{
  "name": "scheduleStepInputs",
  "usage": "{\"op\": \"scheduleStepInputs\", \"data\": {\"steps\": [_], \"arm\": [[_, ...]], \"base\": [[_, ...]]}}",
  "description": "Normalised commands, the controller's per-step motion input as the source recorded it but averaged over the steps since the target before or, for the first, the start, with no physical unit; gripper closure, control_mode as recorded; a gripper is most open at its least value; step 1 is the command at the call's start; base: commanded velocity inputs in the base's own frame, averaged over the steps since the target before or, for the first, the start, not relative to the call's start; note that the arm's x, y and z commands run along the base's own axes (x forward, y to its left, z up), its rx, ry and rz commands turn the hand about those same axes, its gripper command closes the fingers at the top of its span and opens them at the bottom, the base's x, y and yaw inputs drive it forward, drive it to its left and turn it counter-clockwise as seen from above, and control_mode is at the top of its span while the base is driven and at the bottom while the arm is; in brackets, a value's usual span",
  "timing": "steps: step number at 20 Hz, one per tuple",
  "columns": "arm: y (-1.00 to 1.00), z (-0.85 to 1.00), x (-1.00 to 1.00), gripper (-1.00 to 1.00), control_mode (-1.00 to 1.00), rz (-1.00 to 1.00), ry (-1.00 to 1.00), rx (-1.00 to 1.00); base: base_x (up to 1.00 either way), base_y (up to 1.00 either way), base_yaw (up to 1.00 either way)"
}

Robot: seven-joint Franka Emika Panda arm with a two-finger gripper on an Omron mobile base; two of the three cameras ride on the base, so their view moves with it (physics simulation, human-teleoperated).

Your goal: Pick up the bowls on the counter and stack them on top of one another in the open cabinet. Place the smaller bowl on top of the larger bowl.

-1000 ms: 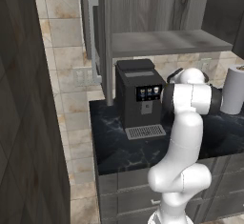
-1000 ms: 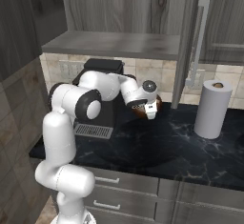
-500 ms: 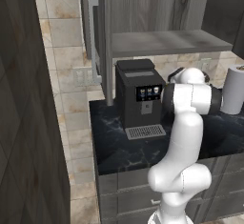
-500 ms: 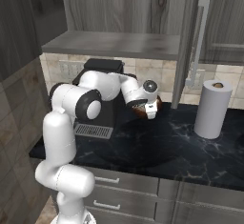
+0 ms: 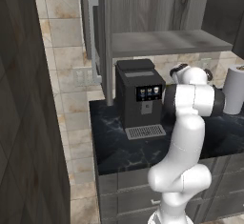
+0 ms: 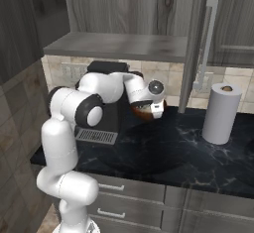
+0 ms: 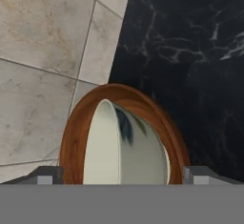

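Item: smaller bowl (image 7: 126,147), pale, nested inside the larger bowl (image 7: 76,137), brown; both on the counter (image 7: 190,51) against the tiled wall. Position: directly ahead of the gripper (image 7: 121,174), rims between its two tips. Gripper: spread wide, grasping nothing. Destination: cabinet shelf (image 6: 119,46), overhead.

Kitchen: coffee machine (image 5: 139,98), stone counter (image 6: 198,147), wall cabinet (image 6: 124,46).

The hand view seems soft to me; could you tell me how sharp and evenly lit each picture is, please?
Hand view: soft, the larger bowl glossy with blurred rim edges. Right base view: even light, faint shadow under the open cabinet. Left base view: flat light, no glare on the counter.
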Motion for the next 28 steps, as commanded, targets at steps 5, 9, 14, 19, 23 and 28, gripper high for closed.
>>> {"op": "scheduleStepInputs", "data": {"steps": [5,9,14,19,23,28], "arm": [[0.00,0.22,-0.04,-1.00,-1.00,-0.06,-0.11,0.01],[0.00,0.12,-0.19,-1.00,-1.00,-0.04,-0.02,0.01],[0.00,0.07,-0.29,-1.00,-1.00,-0.01,0.02,0.01],[-0.01,0.04,-0.32,-1.00,-1.00,0.00,0.11,0.00],[-0.01,0.05,-0.28,-1.00,-1.00,0.00,0.15,0.00],[0.00,0.02,-0.22,-1.00,-1.00,0.00,0.14,0.01]], "base": [[0.00,0.00,0.00],[0.00,0.00,0.00],[0.00,0.00,0.00],[0.00,0.00,0.00],[0.00,0.00,0.00],[0.00,0.00,0.00]]}}
